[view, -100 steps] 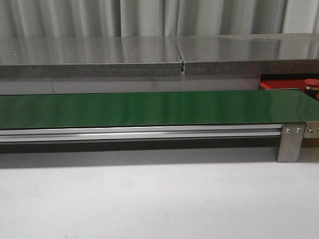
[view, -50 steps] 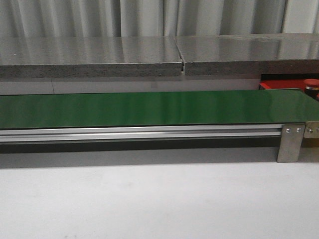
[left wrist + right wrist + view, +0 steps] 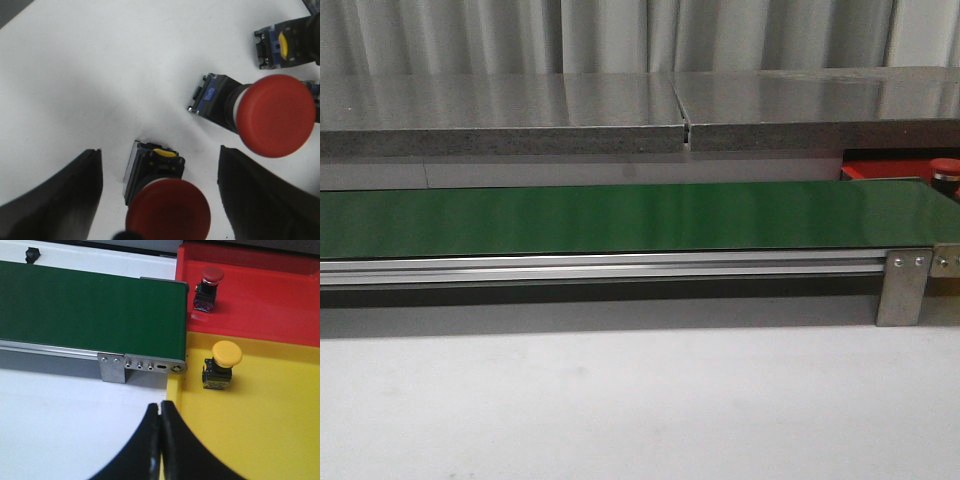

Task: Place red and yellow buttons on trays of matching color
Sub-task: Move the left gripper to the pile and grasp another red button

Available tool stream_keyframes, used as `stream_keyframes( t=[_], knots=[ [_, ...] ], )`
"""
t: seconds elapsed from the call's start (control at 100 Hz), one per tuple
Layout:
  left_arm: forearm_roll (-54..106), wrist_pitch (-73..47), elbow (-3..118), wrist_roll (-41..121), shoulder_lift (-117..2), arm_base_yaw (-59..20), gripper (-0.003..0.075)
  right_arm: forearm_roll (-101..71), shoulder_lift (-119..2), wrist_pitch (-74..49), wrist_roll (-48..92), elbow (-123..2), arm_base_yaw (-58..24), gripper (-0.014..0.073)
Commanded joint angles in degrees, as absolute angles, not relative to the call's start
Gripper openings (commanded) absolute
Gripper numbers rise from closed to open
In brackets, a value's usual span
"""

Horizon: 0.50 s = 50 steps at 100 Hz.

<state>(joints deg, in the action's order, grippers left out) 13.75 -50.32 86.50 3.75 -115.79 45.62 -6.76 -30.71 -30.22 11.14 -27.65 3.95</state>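
In the left wrist view my left gripper [image 3: 159, 152] is open over a white surface. A red button [image 3: 167, 212] with a dark base lies between its fingers, touching neither. A second red button [image 3: 275, 115] lies on its side beyond one finger [image 3: 260, 195]. In the right wrist view my right gripper [image 3: 161, 405] is shut and empty, over the edge of the yellow tray [image 3: 260, 435]. A yellow button [image 3: 226, 354] stands on that tray. Another red button [image 3: 211, 276] stands on the red tray [image 3: 270, 300]. The front view shows the red tray [image 3: 880, 166] and its button [image 3: 945, 168] at the far right, and no gripper.
The long green belt [image 3: 620, 215] runs across the front view on a metal frame, and its end [image 3: 90, 305] meets both trays. A dark button body [image 3: 287, 42] with a yellow part lies at the edge of the left wrist view, its cap hidden.
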Motion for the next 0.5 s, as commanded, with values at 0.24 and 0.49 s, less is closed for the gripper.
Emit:
stream_keyframes(
  t=[0.24,0.49],
  knots=[
    [14.83,-50.11,88.54,3.21,-112.93,45.76,0.0249,-7.1,-30.85,-26.41,11.63,-29.13,4.05,-0.0068],
    [14.94,-50.31,88.54,3.21,-112.58,45.76,0.0222,-7.1,-30.85,-26.41,11.63,-29.13,4.05,-0.0068]
  ],
)
